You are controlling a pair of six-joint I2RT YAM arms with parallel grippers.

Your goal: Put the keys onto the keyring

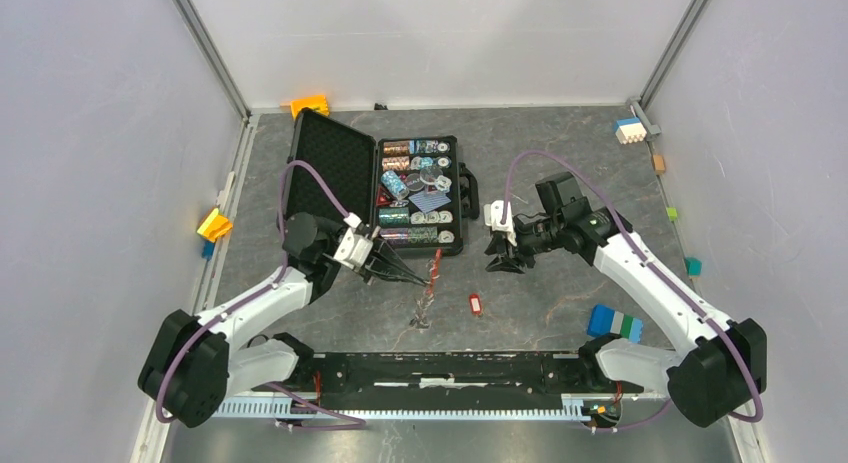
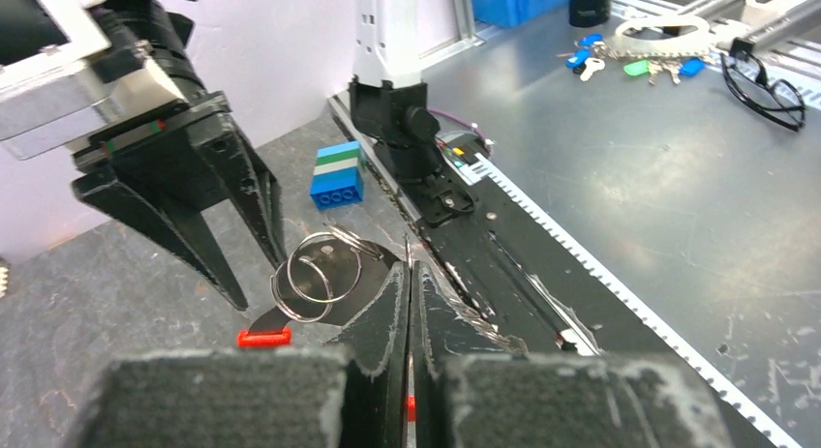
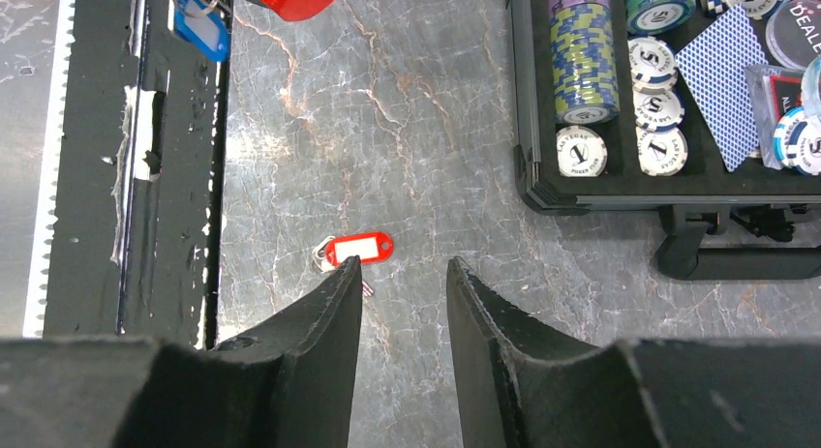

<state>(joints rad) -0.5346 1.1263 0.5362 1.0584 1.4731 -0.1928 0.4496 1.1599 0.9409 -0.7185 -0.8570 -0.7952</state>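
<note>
One risk: the red-headed key may be skidded aside by the spread right gripper while the keyring is pinched by the closed left gripper.

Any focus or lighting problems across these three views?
Top external: even light, soft shadows, sharp, though the keyring is tiny. Left wrist: the left gripper has its own fingers blurred close to the lens; the blue brick is sharp. Right wrist: the right gripper is soft near the lens, the stone table crisp.
</note>
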